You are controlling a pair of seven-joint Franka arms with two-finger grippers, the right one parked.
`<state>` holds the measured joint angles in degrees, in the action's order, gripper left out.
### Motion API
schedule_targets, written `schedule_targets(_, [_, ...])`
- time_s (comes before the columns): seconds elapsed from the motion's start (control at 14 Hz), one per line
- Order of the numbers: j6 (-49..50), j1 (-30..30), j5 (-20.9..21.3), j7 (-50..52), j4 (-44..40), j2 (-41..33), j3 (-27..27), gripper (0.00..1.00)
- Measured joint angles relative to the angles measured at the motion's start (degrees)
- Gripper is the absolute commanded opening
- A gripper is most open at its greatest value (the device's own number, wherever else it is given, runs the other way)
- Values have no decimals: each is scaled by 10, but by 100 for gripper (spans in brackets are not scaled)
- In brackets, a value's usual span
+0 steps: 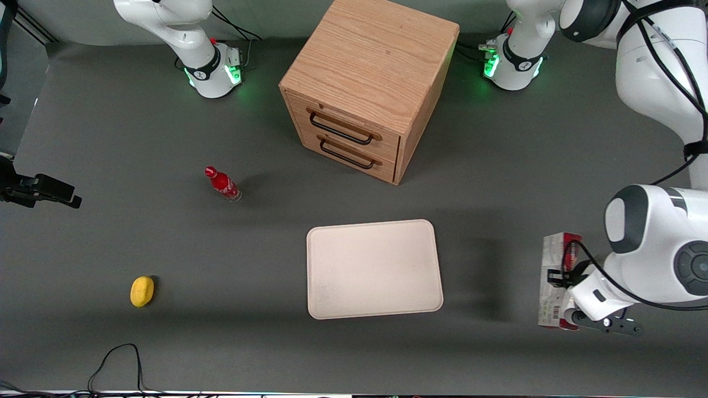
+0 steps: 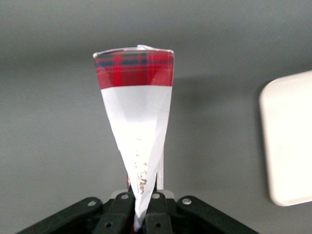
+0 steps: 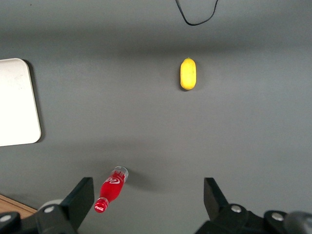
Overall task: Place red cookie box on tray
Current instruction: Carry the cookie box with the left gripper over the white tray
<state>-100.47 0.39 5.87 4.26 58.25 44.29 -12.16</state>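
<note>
The red cookie box (image 1: 555,257) is a long slim carton with a grey-white barcode side, held in the air toward the working arm's end of the table. My left gripper (image 1: 557,277) is shut on it about midway along its length. In the left wrist view the gripper (image 2: 141,207) pinches the box (image 2: 136,117), whose red tartan end points away from the camera. The cream-white tray (image 1: 374,269) lies flat and bare beside the box, toward the parked arm's end, with a gap of table between them. The tray's edge also shows in the left wrist view (image 2: 290,136).
A wooden drawer cabinet (image 1: 368,83) stands farther from the front camera than the tray. A small red bottle (image 1: 222,184) and a yellow fruit (image 1: 142,291) lie toward the parked arm's end. A black cable (image 1: 113,362) loops at the near edge.
</note>
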Motion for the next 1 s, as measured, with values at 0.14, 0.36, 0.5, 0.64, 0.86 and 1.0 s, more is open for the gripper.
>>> schedule_targets(0.14, [1,-15,0,96,-14,0,-19,0])
schedule_targets(0.36, [-2,-55,1,213,-20,1,-31,0])
schedule_targets(0.5, [-16,-94,14,289,-19,8,-32,0])
schedule_targets(0.64, [-46,-134,40,354,-17,27,-32,0])
schedule_targets(0.86, [-98,-177,81,402,-14,77,-32,0])
schedule_targets(1.0, [-133,-190,108,407,0,109,-32,0])
